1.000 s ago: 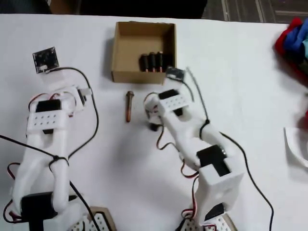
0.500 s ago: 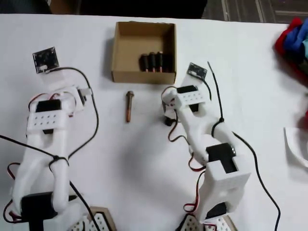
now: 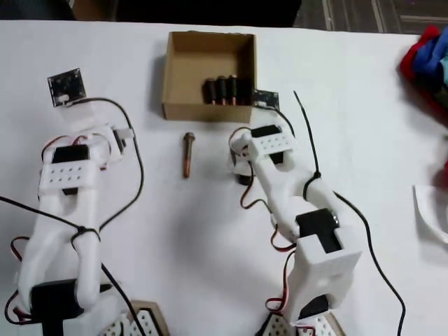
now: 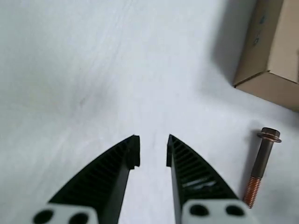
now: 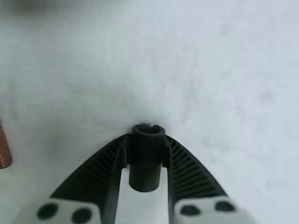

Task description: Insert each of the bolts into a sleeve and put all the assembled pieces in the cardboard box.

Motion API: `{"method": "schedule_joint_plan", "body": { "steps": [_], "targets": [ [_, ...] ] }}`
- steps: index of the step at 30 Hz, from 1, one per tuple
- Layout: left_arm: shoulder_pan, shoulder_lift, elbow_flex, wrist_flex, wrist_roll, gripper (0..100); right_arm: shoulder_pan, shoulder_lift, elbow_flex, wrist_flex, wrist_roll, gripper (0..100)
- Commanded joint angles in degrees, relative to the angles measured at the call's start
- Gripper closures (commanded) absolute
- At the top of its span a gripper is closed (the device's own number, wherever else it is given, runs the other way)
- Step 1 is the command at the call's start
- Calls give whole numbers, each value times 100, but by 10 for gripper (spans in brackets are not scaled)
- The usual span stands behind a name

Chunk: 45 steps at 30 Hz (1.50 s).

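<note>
The right gripper (image 5: 145,148) was closed on the short black tubular sleeve (image 5: 146,171), while the stiff, likely slippery copper-threaded metal bolt (image 3: 188,155) lay centre-frame below the brown cardboard box (image 3: 203,110), probably best gripped mid-shank by the left gripper (image 4: 153,150), narrowly open and empty.
</note>
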Motion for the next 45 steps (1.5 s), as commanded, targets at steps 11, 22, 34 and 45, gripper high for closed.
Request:
{"method": "schedule_joint_plan", "body": {
  "steps": [11, 22, 34, 45],
  "targets": [
    [53, -62, -154, -114, -62, 883, -136, -101, -105, -4, 88, 978],
    [246, -62, 312, -114, -70, 880, -198, -1596, 185, 4, 97, 978],
    [853, -35, 277, -1240, 202, 884, 40, -2879, 1459, -4, 290, 978],
    [1899, 818, -822, -747, 589, 884, 57, -4664, 2233, 4, 659, 978]
  ]
}}
